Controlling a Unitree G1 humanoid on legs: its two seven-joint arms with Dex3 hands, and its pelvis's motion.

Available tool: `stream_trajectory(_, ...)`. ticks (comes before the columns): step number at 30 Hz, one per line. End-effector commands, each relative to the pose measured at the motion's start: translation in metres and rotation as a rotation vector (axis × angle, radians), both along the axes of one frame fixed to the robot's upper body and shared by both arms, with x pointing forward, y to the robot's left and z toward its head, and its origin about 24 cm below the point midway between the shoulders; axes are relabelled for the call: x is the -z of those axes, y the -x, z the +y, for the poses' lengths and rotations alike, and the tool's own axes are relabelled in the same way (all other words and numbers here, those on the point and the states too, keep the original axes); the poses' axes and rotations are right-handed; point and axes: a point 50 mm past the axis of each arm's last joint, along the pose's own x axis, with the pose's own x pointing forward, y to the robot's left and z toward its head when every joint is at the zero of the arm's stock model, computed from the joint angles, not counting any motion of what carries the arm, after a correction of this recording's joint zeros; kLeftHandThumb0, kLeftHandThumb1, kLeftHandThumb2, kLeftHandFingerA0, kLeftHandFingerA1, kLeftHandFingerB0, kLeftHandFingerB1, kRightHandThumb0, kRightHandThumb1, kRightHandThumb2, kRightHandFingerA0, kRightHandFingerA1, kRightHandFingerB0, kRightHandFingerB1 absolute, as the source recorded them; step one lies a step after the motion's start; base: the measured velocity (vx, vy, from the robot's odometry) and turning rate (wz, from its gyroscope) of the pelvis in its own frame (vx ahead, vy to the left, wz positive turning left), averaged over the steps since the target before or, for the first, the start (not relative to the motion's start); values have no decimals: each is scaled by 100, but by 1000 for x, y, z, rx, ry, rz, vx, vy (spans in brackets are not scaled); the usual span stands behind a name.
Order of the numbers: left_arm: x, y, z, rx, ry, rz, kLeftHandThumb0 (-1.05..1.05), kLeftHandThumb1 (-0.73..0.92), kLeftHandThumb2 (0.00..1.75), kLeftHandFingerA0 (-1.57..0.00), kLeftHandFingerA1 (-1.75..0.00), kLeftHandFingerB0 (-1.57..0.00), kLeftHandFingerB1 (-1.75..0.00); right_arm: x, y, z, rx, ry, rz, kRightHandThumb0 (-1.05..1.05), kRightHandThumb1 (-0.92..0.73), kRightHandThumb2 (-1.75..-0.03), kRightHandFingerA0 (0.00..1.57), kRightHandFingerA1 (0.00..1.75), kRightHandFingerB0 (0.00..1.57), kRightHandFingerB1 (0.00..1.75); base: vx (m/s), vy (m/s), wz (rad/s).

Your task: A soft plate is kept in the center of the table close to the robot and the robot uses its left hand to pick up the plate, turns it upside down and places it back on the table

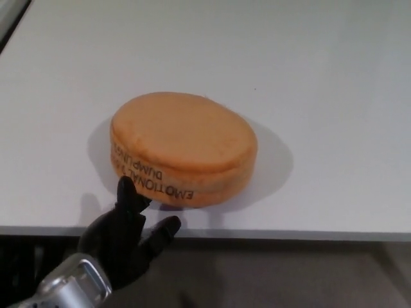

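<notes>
Left hand (128, 234) sits at the table's (334, 96) near edge with fingers spread, holding nothing, just beside the orange soft plate (183, 147) tilted up near the centre; whether it has been flipped cannot be told.

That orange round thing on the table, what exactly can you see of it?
The soft plate looks like a thick orange foam disc with a smooth, slightly dented top and black upside-down lettering along its side. A small pale tab peeks out at its far edge. It is tilted, near side up, on the white table, near the front edge. The robot's left hand, fingers spread, is just before it; one fingertip is at its lower rim.
</notes>
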Motion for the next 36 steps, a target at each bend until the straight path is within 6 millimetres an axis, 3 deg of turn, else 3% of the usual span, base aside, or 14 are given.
stream_trajectory(1,-3,6,4,-41,-148,-41,-103,92,67,0,0,0,0,-5,2,-4,7,4,-6,-85,-78,-110,30,54,6,20,0,0,0)
stream_trajectory(4,-8,10,3,-30,-148,-55,-102,92,69,0,0,0,0,-2,2,-4,10,13,-8,-79,-74,-108,29,54,5,24,0,0,0)
stream_trajectory(6,-15,12,1,-22,-129,-78,-104,88,71,0,0,0,0,-2,2,-3,10,0,-3,-80,-92,-69,37,40,6,21,0,0,0)
stream_trajectory(7,-18,13,-1,-8,-115,-95,-104,91,71,0,0,0,0,-1,3,-4,10,0,0,-82,-77,-110,27,52,4,20,0,0,0)
stream_trajectory(13,-33,15,-4,47,-104,-141,-101,92,68,0,0,0,0,-3,0,-4,13,2,-20,-83,-78,-110,30,54,5,21,0,0,0)
stream_trajectory(14,-35,18,-3,65,-124,-153,-98,75,95,0,0,0,0,-2,-1,-4,13,7,-15,-80,-92,-70,36,42,5,21,0,0,0)
stream_trajectory(15,-38,19,-3,74,-139,-163,-99,91,68,0,0,0,0,-2,-1,-5,15,12,-17,-81,-92,-70,37,40,6,20,0,0,0)
stream_trajectory(16,-39,19,-3,76,-147,-168,-99,91,68,0,0,0,0,-2,-2,-6,17,16,-21,-81,-92,-70,37,40,6,20,0,0,0)
stream_trajectory(17,-40,21,-2,78,-154,-173,-100,89,68,0,0,0,0,-1,-2,-6,16,15,-16,-86,-78,-110,29,51,5,19,0,0,0)
stream_trajectory(31,-46,45,11,137,-295,-197,-101,92,70,0,0,0,0,-2,-5,-6,15,-9,-5,-85,-77,-110,28,52,5,20,0,0,0)
stream_trajectory(32,-47,46,12,139,-294,-198,-97,89,73,0,0,0,0,-2,-5,-6,15,-6,-7,-85,-77,-110,29,52,5,21,0,0,0)
stream_trajectory(33,-48,45,12,141,-287,-198,-105,73,115,0,-16,0,0,0,-5,-7,13,-1,-12,-83,-77,-110,29,51,5,21,0,0,0)
stream_trajectory(35,-49,44,13,152,-259,-199,-105,75,115,0,-17,0,0,0,-5,-7,12,-8,-18,-83,-77,-109,30,52,5,21,0,0,0)
stream_trajectory(36,-49,44,13,158,-240,-196,-105,76,116,0,-18,0,0,-1,-4,-7,16,-12,-13,-80,-91,-68,37,40,6,21,0,0,0)
